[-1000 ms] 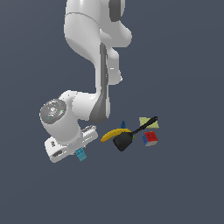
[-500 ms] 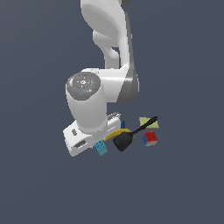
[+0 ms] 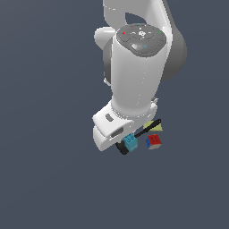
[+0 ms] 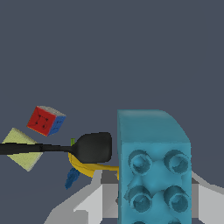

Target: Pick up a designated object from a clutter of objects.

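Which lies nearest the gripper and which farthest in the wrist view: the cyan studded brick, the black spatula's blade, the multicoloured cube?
1. Cyan-blue studded toy brick: between the fingers of the gripper, in its grasp.
2. Black spatula: its blade lies just past the brick, over the yellow banana.
3. Multicoloured red-blue cube: farthest, beyond the spatula's handle, near the pale green square pad.

End effector (image 3: 126, 145) – clamped, laden

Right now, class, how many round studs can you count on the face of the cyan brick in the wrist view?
4 full studs on the cyan brick, in two rows of two; a further row may be cut off at the picture's edge. The brick sits between the gripper's fingers.
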